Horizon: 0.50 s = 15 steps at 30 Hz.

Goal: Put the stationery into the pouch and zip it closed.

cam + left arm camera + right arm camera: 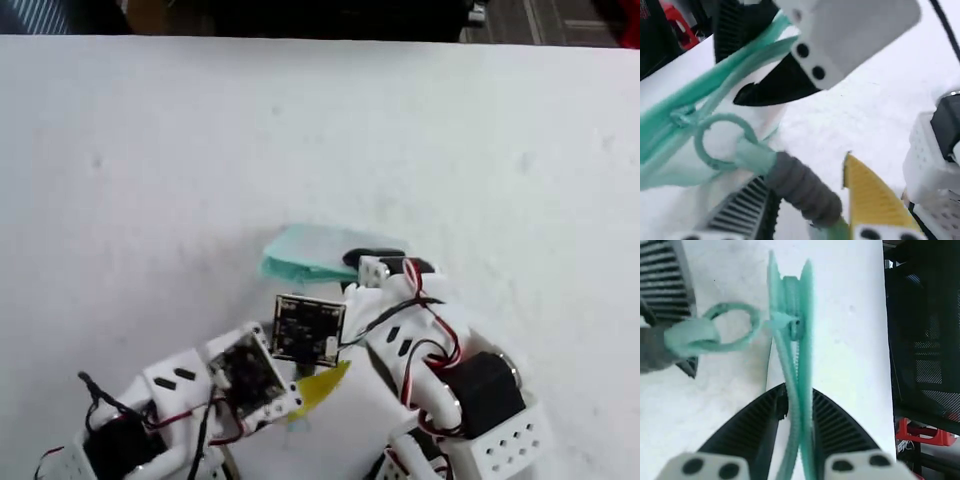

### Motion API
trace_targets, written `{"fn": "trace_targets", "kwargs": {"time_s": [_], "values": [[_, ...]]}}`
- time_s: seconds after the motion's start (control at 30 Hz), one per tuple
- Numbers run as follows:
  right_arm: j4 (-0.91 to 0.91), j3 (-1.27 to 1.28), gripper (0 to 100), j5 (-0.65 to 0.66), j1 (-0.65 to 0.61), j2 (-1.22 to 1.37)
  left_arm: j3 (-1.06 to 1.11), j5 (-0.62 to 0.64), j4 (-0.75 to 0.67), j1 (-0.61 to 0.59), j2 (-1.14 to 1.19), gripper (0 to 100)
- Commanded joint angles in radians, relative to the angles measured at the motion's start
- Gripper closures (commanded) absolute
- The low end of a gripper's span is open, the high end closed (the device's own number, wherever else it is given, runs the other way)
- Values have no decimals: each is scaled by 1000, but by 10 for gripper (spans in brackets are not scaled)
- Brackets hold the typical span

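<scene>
Right wrist view: right gripper (799, 395) jaws pinching the pouch (805, 290) along its zip edge. Slider (791, 322) sits near the pouch's end. Zip pull (690, 335) runs sideways off it to the left gripper (807, 175); can't tell its grip. Stationery presumably inside the pouch. Zipping stage, how far shut unclear. Plenty of bench (150, 150) beyond the pouch up to the far edge. Both arms crowd its near side.

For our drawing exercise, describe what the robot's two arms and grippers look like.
The left arm and right arm are white shells with black motors, round holes and red and black cables. The right gripper has two black ribbed, tapering fingers; the left gripper has one black ribbed finger and one yellow.
</scene>
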Motion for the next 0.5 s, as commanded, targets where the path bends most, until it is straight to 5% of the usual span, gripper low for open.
{"fn": "trace_targets", "kwargs": {"time_s": [0.0, 0.17, 0.47], "values": [[-25, -9, 981, -11, 10, 4, -112, 80, 101, -88, -4, 728], [-25, -9, 981, -11, 10, 4, -140, 55, 141, -194, -4, 710], [-15, -9, 981, 32, 61, 4, -242, -278, 190, -591, -4, 714]]}}
